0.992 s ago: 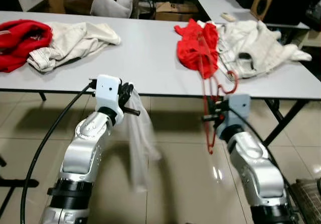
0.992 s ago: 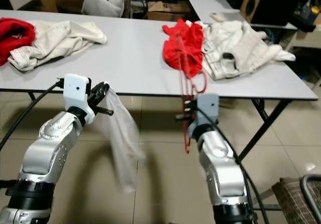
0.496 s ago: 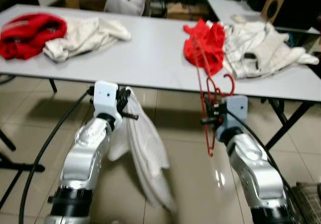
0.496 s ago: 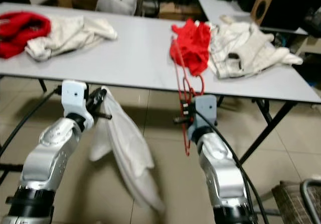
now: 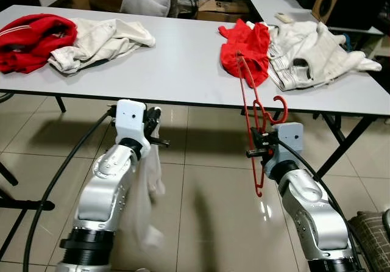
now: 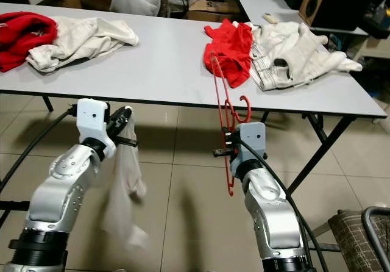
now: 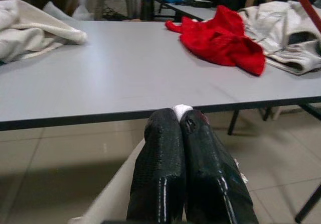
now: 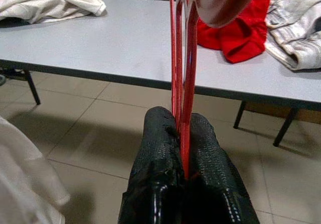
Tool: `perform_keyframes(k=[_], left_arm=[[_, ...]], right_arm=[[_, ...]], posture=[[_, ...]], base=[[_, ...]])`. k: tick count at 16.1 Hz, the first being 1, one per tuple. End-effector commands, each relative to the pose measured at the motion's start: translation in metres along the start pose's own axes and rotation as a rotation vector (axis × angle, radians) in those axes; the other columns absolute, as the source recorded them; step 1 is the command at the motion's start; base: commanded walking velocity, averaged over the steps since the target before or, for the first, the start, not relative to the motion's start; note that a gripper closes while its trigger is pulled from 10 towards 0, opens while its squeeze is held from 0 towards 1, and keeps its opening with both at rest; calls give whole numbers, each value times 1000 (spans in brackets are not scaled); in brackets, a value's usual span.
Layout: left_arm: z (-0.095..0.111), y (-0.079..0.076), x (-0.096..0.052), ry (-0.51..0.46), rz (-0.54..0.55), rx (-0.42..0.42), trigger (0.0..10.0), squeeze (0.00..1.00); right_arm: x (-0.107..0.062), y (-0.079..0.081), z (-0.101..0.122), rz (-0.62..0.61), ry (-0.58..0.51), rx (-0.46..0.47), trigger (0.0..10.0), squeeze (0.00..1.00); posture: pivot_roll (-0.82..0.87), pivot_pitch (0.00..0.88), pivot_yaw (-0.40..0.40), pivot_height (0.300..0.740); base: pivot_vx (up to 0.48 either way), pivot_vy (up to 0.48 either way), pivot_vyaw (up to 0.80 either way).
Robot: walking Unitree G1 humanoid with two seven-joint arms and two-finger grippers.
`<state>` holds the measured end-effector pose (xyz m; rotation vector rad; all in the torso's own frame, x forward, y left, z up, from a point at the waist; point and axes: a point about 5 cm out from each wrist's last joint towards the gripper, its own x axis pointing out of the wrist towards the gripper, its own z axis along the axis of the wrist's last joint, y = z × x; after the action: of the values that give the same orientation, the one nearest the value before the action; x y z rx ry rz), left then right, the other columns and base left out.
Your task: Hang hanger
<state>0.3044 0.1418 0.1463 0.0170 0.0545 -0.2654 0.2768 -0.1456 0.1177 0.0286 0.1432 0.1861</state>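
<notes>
You have both pieces in hand, but nothing is hung yet. The bench (image 5: pixel 183 71) stands ahead with clothes heaped at its left and right ends. Off its near edge, your left pincer (image 5: pixel 153 127) is pinched on a white garment (image 5: pixel 146 205) hanging toward the floor. Your right pincer (image 5: pixel 257 145) is clamped on the red hanger (image 5: pixel 251 110), held upright. I judge that joining the garment and hanger, then hanging them, remains.
</notes>
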Motion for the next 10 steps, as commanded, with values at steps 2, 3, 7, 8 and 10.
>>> perform_keyframes(k=[2, 3, 7, 8, 10], left_arm=[[9, -8, -3, -50, -40, 23, 10000, 0], [9, -8, -5, -54, -36, 13, 10000, 0], [11, -7, -6, -61, -46, 12, 10000, 0], [9, -7, -5, -57, -37, 7, 10000, 0], [10, -9, -4, -60, -40, -6, 10000, 0]], right_arm=[[4, -5, 9, -24, -32, 1, 10000, 0], [7, -2, 8, -9, -29, -4, 10000, 0], [8, 0, 7, 0, -30, -8, 10000, 0], [9, -2, 8, 0, -29, -25, 10000, 0], [8, -6, 12, -1, -39, -17, 10000, 0]], posture=[[-120, 0, -59, 740], [-115, 0, -62, 740], [-103, 0, -69, 740], [-118, 0, -56, 740], [-111, 0, -71, 740]], base=[[0, 0, 0], [0, 0, 0], [0, 0, 0], [0, 0, 0], [0, 0, 0]])
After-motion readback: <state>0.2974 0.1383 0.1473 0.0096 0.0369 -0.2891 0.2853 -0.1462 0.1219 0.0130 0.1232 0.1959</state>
